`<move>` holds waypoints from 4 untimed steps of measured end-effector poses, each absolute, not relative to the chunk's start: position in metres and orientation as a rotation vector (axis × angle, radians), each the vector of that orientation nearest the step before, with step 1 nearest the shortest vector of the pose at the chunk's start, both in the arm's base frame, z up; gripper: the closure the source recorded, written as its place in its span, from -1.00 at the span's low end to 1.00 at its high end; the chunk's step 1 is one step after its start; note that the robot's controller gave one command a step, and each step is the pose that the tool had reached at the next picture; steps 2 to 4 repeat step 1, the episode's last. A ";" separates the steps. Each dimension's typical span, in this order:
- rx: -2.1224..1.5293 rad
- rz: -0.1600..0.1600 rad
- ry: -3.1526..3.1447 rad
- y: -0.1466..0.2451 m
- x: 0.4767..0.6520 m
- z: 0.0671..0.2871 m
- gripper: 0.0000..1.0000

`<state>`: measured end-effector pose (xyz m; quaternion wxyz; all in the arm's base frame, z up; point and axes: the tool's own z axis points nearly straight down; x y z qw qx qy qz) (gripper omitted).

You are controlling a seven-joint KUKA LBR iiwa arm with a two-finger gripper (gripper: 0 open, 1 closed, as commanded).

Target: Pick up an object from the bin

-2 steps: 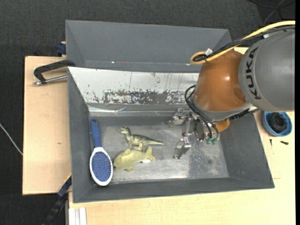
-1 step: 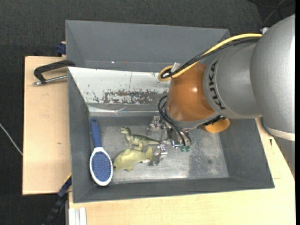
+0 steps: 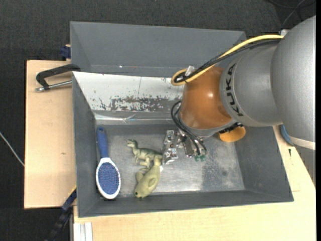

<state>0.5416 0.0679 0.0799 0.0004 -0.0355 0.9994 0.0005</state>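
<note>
Counted one blue brush, one small green dinosaur and one plumper olive figure (three things in all)

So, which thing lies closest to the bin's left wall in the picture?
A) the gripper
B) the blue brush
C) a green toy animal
B: the blue brush lies along the left wall; the green toy animals and the gripper are further right.
</note>
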 end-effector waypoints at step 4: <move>-0.083 -0.001 3.127 0.010 0.516 0.268 1.00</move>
